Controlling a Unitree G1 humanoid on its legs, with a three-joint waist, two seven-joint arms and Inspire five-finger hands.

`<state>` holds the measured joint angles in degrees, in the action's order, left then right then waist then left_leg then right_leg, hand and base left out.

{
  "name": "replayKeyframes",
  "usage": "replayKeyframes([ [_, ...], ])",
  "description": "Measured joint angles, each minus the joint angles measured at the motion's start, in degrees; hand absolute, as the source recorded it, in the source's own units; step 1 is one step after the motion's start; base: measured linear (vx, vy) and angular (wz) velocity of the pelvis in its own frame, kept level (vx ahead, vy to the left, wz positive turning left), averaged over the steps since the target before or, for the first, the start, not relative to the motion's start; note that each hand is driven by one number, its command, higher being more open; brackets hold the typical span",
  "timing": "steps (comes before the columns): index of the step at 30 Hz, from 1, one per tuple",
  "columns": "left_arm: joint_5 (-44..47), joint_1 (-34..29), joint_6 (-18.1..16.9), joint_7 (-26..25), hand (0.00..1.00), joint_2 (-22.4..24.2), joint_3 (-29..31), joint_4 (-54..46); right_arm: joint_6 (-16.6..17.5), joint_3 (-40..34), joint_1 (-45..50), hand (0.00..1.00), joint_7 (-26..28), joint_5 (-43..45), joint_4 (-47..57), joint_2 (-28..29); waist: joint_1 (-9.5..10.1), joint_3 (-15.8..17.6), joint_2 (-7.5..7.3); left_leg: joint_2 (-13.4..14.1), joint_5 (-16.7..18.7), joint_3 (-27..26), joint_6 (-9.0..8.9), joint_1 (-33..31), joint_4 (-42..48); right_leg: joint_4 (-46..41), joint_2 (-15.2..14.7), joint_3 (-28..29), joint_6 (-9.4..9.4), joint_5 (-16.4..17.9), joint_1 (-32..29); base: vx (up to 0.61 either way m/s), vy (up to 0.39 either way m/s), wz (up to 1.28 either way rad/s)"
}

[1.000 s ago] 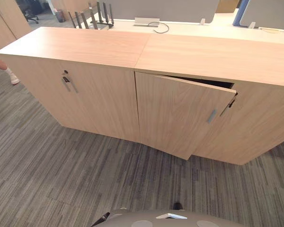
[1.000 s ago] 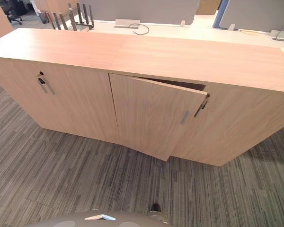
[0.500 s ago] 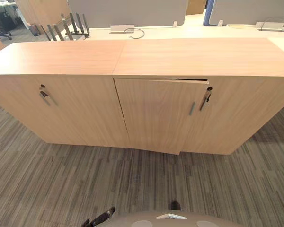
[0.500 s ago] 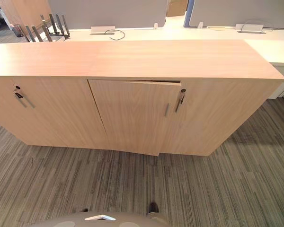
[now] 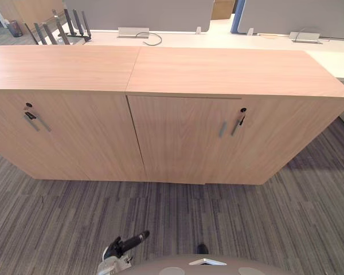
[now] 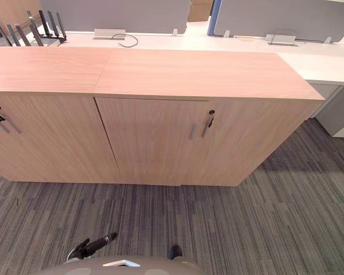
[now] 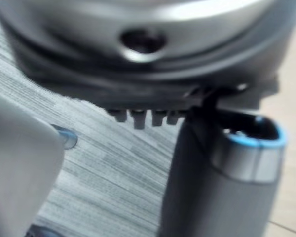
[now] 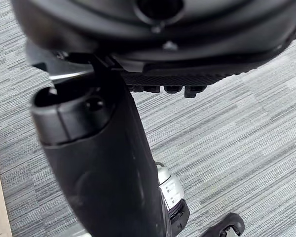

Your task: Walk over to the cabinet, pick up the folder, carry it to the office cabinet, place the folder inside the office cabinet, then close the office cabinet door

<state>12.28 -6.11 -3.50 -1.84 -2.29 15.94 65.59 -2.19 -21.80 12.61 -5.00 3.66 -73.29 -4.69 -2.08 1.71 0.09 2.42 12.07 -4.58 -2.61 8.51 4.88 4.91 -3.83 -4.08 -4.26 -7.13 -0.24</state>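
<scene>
Left eye view: the office cabinet [image 5: 235, 71] stands on the carpet floor [image 5: 252, 223]. Its long side runs left to right and its front faces the robot.
Door: the office cabinet door [image 5: 175, 137] is shut flat. Its thin handle [image 5: 222, 129] stands up and down, with a key [image 5: 241, 117] just beside it.
Next to it: a second cabinet [image 5: 57, 66] touches its left side, in one row.
Behind: a white desk [image 5: 178, 40], cut off at the top.
Folder: cannot tell where it is.
Left hand [image 5: 125, 245]: low over the carpet, fingers straight, holding nothing.
Right hand [image 8: 187, 29]: over the carpet, holding nothing. Its fingers show just as short tips and look loose.
</scene>
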Motion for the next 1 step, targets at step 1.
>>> replayKeyframes([
  [1, 0.0, -0.1, 0.0, 0.1, 1.0, 0.0, 0.3, 0.1, 0.0, 0.0, 0.0, 1.0, 0.0, 0.0, 0.0, 0.0, 0.1, 0.0, 0.0, 0.0, 0.0, 0.0, -0.02, 0.0, 0.0, 0.0, 0.0, 0.1, 0.02, 0.0, 0.0, -0.05, -0.019, -0.01],
])
